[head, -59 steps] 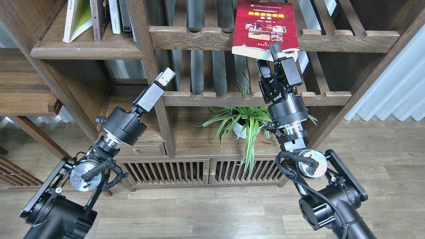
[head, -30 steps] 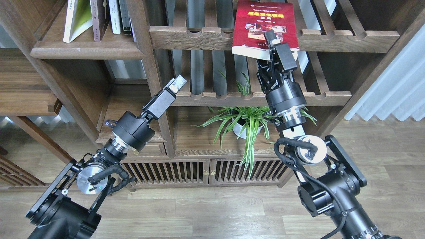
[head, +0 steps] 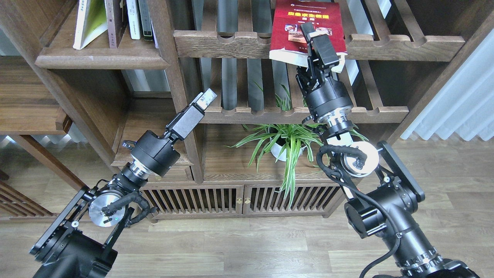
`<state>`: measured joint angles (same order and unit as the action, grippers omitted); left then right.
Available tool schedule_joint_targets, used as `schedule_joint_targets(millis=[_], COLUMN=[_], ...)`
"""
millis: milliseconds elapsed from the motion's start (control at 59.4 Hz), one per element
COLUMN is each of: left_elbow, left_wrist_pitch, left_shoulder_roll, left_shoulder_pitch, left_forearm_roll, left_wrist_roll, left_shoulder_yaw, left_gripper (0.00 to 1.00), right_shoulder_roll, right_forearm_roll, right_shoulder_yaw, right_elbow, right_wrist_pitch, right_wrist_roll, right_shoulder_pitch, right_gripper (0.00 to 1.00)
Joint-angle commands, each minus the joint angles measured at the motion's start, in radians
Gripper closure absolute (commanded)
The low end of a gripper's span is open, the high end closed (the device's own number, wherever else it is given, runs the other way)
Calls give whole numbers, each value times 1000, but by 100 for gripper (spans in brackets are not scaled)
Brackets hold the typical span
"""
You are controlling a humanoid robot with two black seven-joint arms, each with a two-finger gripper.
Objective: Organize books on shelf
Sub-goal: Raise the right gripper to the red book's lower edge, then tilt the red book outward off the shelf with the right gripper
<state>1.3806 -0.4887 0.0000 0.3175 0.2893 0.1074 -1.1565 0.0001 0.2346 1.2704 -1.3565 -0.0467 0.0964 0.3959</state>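
One red book [head: 305, 23] with a yellow title lies on the upper slatted rack [head: 216, 42], its lower edge overhanging the front rail. The right gripper [head: 314, 36] clamps that edge. At eight o'clock from it, the left gripper [head: 203, 99] hangs free; whether its fingers are parted, I cannot tell. Other books [head: 112, 21] stand on the solid shelf [head: 100, 58], top left.

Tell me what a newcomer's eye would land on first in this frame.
First, the red paperback book with yellow title and photos, lying on the upper slatted wooden rack, its near edge overhanging, with the right gripper reaching over its cover. Next, the green spider plant in a white pot low at centre. The left gripper hangs empty by the dark wooden upright post.
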Motion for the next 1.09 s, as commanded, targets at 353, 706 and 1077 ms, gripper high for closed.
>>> schedule_joint_targets(millis=[353, 706, 1077], left_elbow=[0, -6, -9], left_wrist_pitch=[0, 0, 0], left_shoulder_roll=[0, 0, 0], left_shoulder_pitch=[-6, -9, -31], left_forearm_roll=[1, -1, -15], left_wrist_roll=[1, 0, -3], left_shoulder_yaw=[0, 0, 0], left_gripper=[30, 30, 27], right_shoulder_roll=[0, 0, 0], right_forearm_roll=[0, 0, 23], right_shoulder_yaw=[73, 86, 60], right_elbow=[0, 19, 17], right_wrist_pitch=[-22, -185, -442], right_wrist_roll=[8, 6, -63], right_shoulder_pitch=[-31, -69, -204], right_gripper=[75, 95, 96])
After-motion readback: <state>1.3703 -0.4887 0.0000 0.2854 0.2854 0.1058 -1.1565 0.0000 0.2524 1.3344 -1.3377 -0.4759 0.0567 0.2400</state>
